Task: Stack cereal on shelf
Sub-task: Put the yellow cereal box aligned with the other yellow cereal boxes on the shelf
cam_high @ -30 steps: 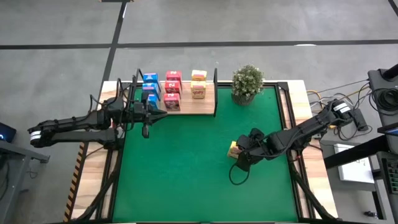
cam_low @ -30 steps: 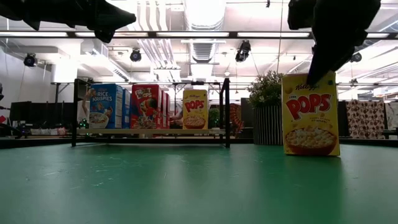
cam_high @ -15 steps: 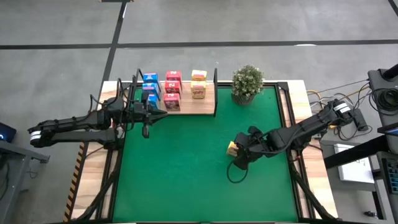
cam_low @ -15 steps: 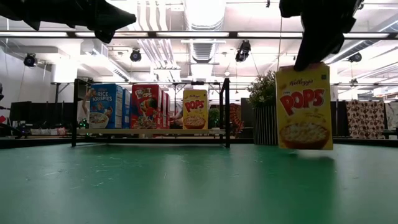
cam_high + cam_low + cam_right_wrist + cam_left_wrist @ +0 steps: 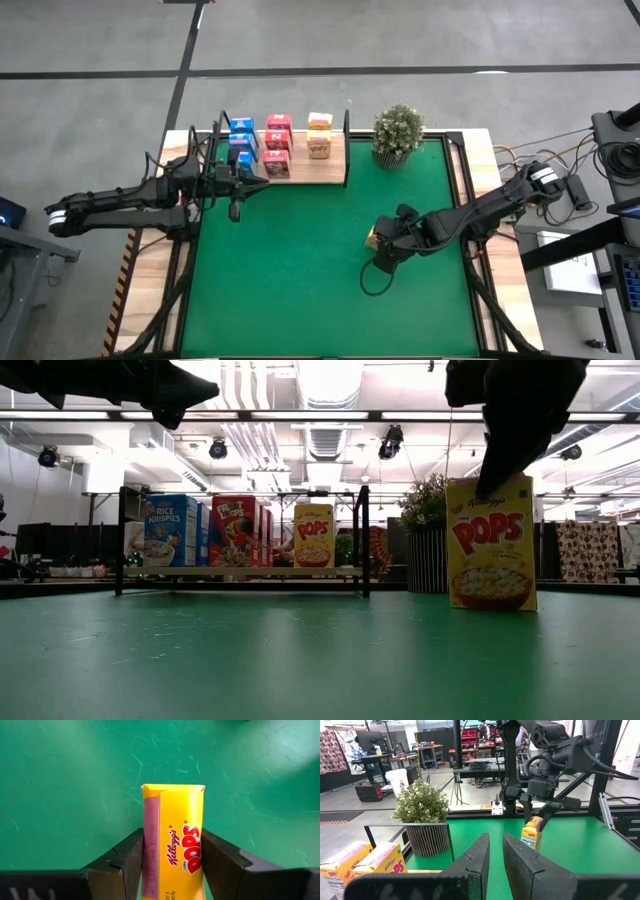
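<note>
Gripping the yellow cereal box squarely, the right gripper should carry it level toward the shelf, upper left.

I see bright ceiling strips glaring at twelve o'clock; my near worktop looks soft.

three blue boxes, three red, three yellow

plant right of shelf
</note>
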`<action>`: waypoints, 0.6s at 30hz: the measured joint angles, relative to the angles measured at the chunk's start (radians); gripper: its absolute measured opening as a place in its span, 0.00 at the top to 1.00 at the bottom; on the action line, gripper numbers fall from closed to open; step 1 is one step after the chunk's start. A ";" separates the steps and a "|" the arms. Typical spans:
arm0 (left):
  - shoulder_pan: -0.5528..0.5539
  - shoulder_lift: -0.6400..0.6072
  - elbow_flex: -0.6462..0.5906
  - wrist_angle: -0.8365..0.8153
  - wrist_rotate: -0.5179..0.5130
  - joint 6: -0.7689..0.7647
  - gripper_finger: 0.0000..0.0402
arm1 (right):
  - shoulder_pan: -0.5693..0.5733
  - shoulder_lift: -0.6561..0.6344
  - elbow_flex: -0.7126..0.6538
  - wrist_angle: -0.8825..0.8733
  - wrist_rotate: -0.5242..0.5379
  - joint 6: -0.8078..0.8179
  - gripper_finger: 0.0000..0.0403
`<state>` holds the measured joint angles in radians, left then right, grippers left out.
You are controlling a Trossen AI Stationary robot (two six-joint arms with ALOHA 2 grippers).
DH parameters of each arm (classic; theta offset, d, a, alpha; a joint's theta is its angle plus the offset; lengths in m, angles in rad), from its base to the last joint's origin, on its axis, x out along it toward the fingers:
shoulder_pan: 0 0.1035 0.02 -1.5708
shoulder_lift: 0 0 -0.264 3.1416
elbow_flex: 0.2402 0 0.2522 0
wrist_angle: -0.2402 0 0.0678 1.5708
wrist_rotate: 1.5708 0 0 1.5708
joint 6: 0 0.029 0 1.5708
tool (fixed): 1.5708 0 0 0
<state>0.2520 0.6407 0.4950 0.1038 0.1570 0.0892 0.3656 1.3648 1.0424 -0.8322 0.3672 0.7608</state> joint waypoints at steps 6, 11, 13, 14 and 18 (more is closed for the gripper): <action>0.000 0.001 0.000 0.000 0.000 0.003 0.91 | 0.000 0.006 -0.002 0.001 -0.001 -0.014 0.60; 0.000 0.002 0.000 0.000 0.000 0.003 0.91 | 0.000 0.006 -0.002 0.000 -0.008 -0.014 0.69; 0.000 0.002 0.000 0.000 0.000 0.003 0.91 | -0.005 0.005 -0.002 0.007 -0.009 -0.013 0.71; 0.000 0.002 0.000 0.000 0.000 0.003 0.91 | -0.009 0.005 -0.002 0.019 -0.011 -0.013 0.72; 0.000 0.007 0.000 0.009 0.000 0.003 0.91 | -0.058 0.011 0.035 0.093 -0.044 -0.061 0.73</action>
<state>0.2520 0.6481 0.4950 0.1131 0.1567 0.0921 0.3080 1.3756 1.0771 -0.7388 0.3229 0.6997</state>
